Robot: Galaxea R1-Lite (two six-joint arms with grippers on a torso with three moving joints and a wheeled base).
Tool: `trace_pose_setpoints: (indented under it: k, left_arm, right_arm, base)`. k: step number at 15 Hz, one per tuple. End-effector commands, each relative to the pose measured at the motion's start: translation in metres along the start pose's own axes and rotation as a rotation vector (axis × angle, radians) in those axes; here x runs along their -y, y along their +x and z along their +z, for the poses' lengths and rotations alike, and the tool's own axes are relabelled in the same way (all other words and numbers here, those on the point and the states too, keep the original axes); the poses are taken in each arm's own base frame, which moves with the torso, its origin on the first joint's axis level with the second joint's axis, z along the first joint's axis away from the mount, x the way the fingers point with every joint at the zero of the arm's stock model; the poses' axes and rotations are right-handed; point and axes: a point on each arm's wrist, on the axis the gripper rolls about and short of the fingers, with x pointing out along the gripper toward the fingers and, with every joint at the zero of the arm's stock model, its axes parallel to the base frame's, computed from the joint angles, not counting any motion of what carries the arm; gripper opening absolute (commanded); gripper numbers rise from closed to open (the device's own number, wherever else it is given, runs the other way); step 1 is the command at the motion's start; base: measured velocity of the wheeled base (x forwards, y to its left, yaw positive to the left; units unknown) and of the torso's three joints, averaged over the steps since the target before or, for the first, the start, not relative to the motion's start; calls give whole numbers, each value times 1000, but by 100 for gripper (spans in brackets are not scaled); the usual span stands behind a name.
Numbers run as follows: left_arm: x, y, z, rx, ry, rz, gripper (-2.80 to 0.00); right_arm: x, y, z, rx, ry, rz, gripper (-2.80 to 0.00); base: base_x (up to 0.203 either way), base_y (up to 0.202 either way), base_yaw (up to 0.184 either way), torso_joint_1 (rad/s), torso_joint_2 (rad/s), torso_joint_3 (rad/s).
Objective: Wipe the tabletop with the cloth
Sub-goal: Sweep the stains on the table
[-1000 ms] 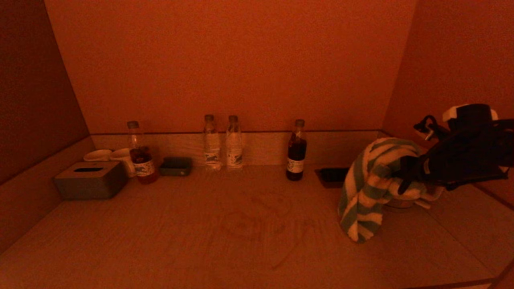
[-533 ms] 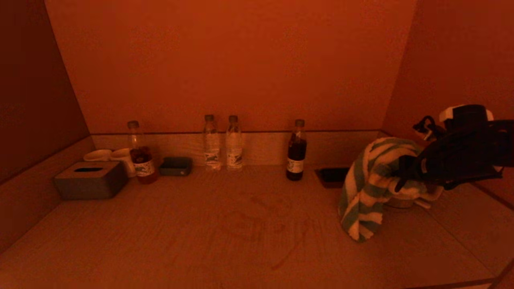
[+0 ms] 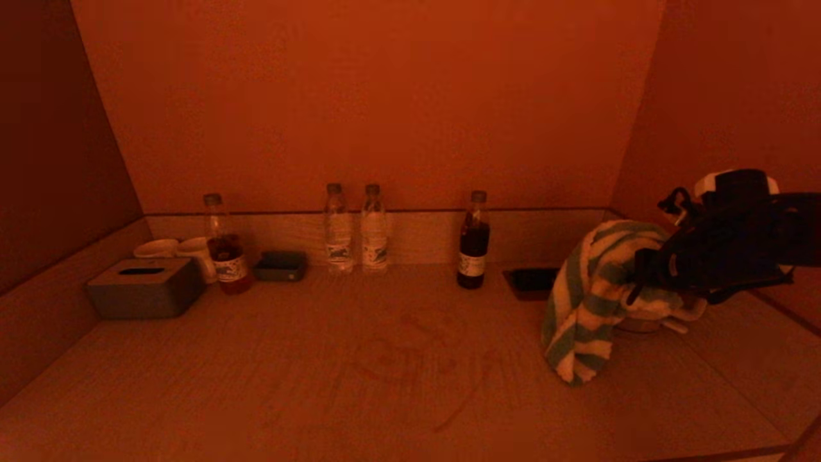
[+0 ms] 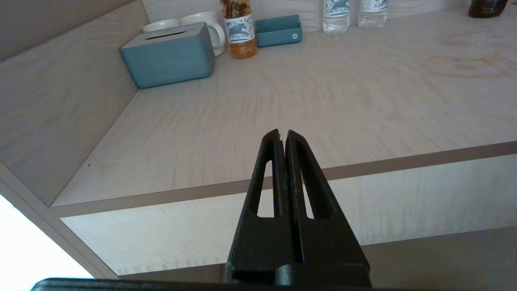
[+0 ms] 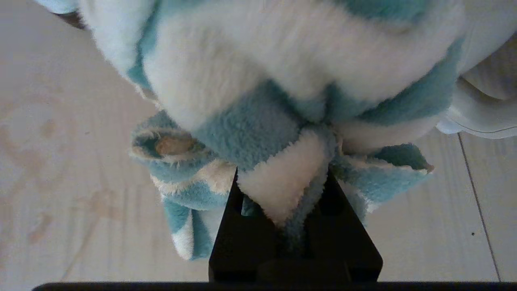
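Striped teal-and-white cloth (image 3: 587,301), plush and bunched, hanging over the tabletop (image 3: 269,372) on the right side, lowest corner resting on the wood. Pinched in the right gripper (image 5: 282,190), jaws closed almost fully on a thick fold, most of the fabric spilling forward past the fingers. Faint reddish-brown smears (image 3: 417,356) near the middle of the surface, well to the left of the cloth: presumably the target. No wiping contact yet, by the look of it.

Behind the cloth, partly hidden, a pale dish-like object (image 5: 480,117) and a dark flat tray (image 3: 529,281) close by. Farther along the back wall, a dark bottle (image 3: 474,240), two clear water bottles (image 3: 356,228), a small teal tray (image 4: 278,29), an amber bottle (image 4: 240,26), mugs (image 4: 202,24) and a tissue box (image 4: 169,54). Left gripper (image 4: 282,137) parked off the front edge, jaws pressed together, holding nothing.

Risks from here:
- Loose tail trailing during the sweep towards the stains, likely to drag across the tray or catch the dark bottle and topple it.
- Grip on one fold only; friction against the wood could tug the fabric free.
- Too shallow a descent leaving only the lowest corner touching, smearing rather than lifting the marks.
- Too steep a descent pressing fingertips into the wood.
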Motion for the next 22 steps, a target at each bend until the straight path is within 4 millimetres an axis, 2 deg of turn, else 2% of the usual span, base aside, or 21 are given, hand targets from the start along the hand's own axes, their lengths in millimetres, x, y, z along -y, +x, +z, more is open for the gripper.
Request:
trace_pose_setpoints:
  k: [1, 3, 6, 8, 12, 17, 21, 22]
  left_arm:
    - [0, 0, 0, 0, 1, 0, -280]
    - [0, 0, 0, 0, 1, 1, -280]
    - [0, 0, 0, 0, 1, -2, -280]
    - [0, 0, 0, 0, 1, -1, -280]
    - [0, 0, 0, 0, 1, 0, -280]
    - [0, 0, 0, 0, 1, -1, -280]
    - [0, 0, 0, 0, 1, 0, -280]
    - [0, 0, 0, 0, 1, 0, -280]
  right_arm:
    - [0, 8, -3, -23, 0, -3, -280]
    - [0, 14, -5, -36, -1, 3, -280]
    - [-1, 32, -10, -70, 1, 11, -280]
    - [-1, 33, -10, -70, 1, 12, -280]
    - [-14, 50, -16, -103, -22, 39, -280]
    - [-19, 58, -20, -114, -31, 49, -280]
    - [-30, 63, -25, -137, -53, 70, -280]
    - [-38, 64, -30, -151, -72, 85, -280]
  base:
    - [0, 0, 0, 0, 0, 0]
    - [0, 0, 0, 0, 0, 0]
    - [0, 0, 0, 0, 0, 0]
    - [0, 0, 0, 0, 0, 0]
    - [0, 0, 0, 0, 0, 0]
    - [0, 0, 0, 0, 0, 0]
    - [0, 0, 0, 0, 0, 0]
    - [0, 0, 0, 0, 0, 0]
